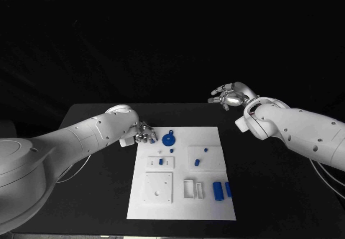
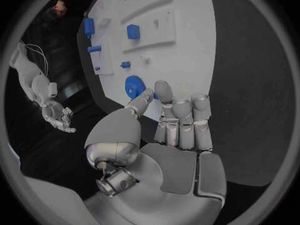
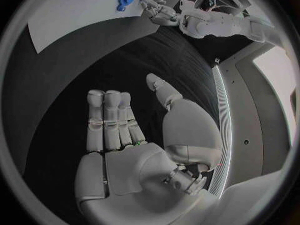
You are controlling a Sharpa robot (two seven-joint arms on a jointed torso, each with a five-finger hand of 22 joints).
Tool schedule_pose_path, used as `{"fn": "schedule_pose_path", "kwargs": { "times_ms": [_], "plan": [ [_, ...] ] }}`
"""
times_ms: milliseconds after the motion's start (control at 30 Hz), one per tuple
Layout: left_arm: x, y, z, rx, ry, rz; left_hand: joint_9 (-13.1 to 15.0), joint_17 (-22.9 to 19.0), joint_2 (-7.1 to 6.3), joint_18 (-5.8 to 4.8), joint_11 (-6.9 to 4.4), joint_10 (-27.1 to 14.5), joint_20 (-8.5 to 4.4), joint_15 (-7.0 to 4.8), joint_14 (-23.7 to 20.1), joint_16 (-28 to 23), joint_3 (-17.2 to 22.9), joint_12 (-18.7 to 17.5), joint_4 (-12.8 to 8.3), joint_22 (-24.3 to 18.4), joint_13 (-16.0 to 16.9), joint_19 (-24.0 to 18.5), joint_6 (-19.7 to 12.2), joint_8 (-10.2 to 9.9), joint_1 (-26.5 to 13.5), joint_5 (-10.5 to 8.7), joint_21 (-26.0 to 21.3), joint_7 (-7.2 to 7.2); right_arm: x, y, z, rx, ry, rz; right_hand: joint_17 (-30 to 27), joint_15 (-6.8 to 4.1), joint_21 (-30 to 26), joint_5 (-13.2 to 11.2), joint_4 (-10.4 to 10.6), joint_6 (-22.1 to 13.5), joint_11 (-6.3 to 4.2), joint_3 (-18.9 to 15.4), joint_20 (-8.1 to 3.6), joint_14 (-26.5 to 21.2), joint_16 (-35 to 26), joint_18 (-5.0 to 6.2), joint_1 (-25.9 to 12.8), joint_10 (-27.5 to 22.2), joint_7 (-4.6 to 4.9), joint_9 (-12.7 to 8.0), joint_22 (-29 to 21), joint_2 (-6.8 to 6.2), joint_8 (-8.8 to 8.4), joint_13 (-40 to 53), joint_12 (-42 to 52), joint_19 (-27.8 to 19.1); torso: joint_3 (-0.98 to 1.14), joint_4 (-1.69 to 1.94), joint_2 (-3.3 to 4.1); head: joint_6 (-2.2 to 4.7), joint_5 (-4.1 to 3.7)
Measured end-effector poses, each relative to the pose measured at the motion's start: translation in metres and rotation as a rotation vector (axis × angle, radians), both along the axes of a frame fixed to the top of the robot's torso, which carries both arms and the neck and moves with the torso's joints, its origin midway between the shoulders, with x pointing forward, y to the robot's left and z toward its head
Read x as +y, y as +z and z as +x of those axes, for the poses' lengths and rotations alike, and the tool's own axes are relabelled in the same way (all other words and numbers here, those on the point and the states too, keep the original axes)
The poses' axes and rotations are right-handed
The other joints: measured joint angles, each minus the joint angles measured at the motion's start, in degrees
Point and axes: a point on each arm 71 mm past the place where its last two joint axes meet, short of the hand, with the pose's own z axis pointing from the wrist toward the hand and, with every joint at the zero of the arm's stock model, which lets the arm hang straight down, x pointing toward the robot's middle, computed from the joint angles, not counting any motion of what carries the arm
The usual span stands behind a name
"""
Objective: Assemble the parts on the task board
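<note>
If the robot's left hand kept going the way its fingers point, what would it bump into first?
Probably the white task board; the silver left hand's fingertips point down at it, though depth is unclear.

Parts (image 1: 169, 139) on task board (image 1: 181, 174), seemingly.

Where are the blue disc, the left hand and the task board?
blue disc (image 1: 169, 139): head view, middle of its round face.
left hand (image 1: 144, 133): head view, on its fingers at the board's far left corner.
task board (image 1: 180, 209): head view, bare white part near its front edge.

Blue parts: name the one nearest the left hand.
The small blue part right at the left hand's fingertips; the other parts lie farther from the hand.
</note>
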Motion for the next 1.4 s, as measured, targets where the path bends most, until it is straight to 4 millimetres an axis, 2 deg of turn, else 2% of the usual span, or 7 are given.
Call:
{"fn": "schedule_pose_path", "kwargs": {
  "times_ms": [67,400,800,900,1033,1333,1400],
  "plan": [
    [0.000,0.000,0.000,-0.004,0.003,-0.005,-0.1,-0.1,0.33,0.00,-0.28,0.3,0.00,-0.21,0.2,0.0,0.5,0.0,-0.4,0.0,-0.1,0.0,0.6,0.5,0.4,0.00,0.0,-0.21,0.000,0.000,0.000,0.001,0.000,0.000,0.0,0.00,0.0,0.0,0.0,0.0,0.00,0.0,0.00,0.0,0.0,0.00,0.0,0.0,0.00,0.0,0.0,0.00,0.00,-0.1,0.0,0.0,0.00,-0.01,0.00,-0.03,0.01],
    [0.007,0.000,0.000,-0.028,0.029,-0.028,0.0,-0.1,-0.33,0.02,-1.15,1.1,-0.09,-1.08,1.2,0.5,4.6,0.4,0.9,-0.1,-0.2,0.5,4.4,2.3,2.6,-0.01,0.4,-1.20,0.000,0.000,0.000,0.004,0.002,-0.001,0.0,0.00,0.0,0.0,0.0,-0.1,0.00,0.0,0.00,0.0,0.0,0.00,0.0,0.0,0.11,0.0,0.0,0.00,0.00,-0.1,0.0,0.0,-0.01,-0.01,-0.03,-0.03,0.02],
    [0.017,0.002,-0.012,-0.041,0.035,-0.074,-0.3,-0.1,-0.33,0.02,-1.46,1.6,-0.11,-1.61,1.4,0.9,5.8,0.4,0.8,-0.1,-0.3,0.6,5.0,3.0,2.7,0.55,0.6,-1.31,-0.004,-0.001,0.000,0.007,-0.002,-0.004,-0.1,0.00,0.0,0.0,0.0,-0.2,0.00,0.0,0.00,0.0,0.0,0.00,0.0,0.0,0.07,0.0,0.0,0.00,0.00,-0.2,0.0,0.0,0.02,0.18,-0.15,0.01,0.21],
    [0.017,0.004,-0.017,-0.038,0.025,-0.089,-0.4,-0.1,-0.33,0.00,-1.59,1.8,-0.30,-1.73,1.5,0.9,6.2,0.4,0.7,-0.1,-0.4,0.7,5.0,3.0,2.7,1.42,0.6,-1.32,-0.004,-0.001,0.000,0.008,-0.002,-0.004,0.0,0.00,0.0,0.0,0.0,-0.2,0.00,0.0,0.00,0.0,0.0,0.00,0.0,0.0,0.07,0.0,0.0,0.00,0.00,-0.2,0.0,0.0,0.06,0.27,-0.23,0.02,0.31],
    [0.017,0.007,-0.027,-0.032,0.008,-0.106,-0.7,-0.2,-0.24,0.00,-1.99,2.2,-0.31,-1.75,1.6,1.3,6.3,0.7,0.7,-0.1,-0.5,1.2,5.0,3.6,2.6,4.33,0.6,-1.31,-0.006,-0.001,0.000,0.009,-0.003,-0.005,0.0,0.17,0.0,0.0,0.0,-0.2,0.00,0.0,0.00,-0.2,0.0,0.00,0.0,0.0,0.06,0.0,0.1,0.00,0.00,-0.2,0.0,0.0,0.17,0.43,-0.38,-0.19,0.51],
    [0.019,0.010,-0.050,-0.031,-0.021,-0.119,-1.0,-0.2,-0.05,-0.05,-2.78,3.0,-0.51,-1.86,1.8,1.8,6.6,0.7,0.3,-0.2,-0.7,1.8,5.0,4.2,1.2,6.21,1.0,-1.29,-0.010,-0.001,0.000,0.011,-0.008,-0.008,-0.1,0.17,0.0,0.0,0.0,-0.2,-0.21,0.0,0.00,-0.2,0.0,0.01,0.0,-0.2,0.04,0.0,0.1,0.00,0.00,-0.3,0.0,0.0,0.31,0.65,-0.57,-0.59,0.75],
    [0.015,0.010,-0.054,-0.038,-0.031,-0.118,-1.1,-0.2,-0.07,-0.14,-2.97,3.2,-0.66,-1.87,1.9,1.8,6.7,0.9,0.2,-0.2,-0.8,1.9,5.0,4.5,0.6,7.19,1.0,-1.29,-0.010,-0.001,0.000,0.012,-0.008,-0.008,-0.1,0.17,0.0,0.0,0.0,-0.2,-0.21,0.0,0.00,-0.2,0.0,0.01,0.0,-0.2,0.04,0.0,0.1,0.00,0.00,-0.3,0.0,0.0,0.31,0.65,-0.57,-0.69,0.84]
  ]
}}
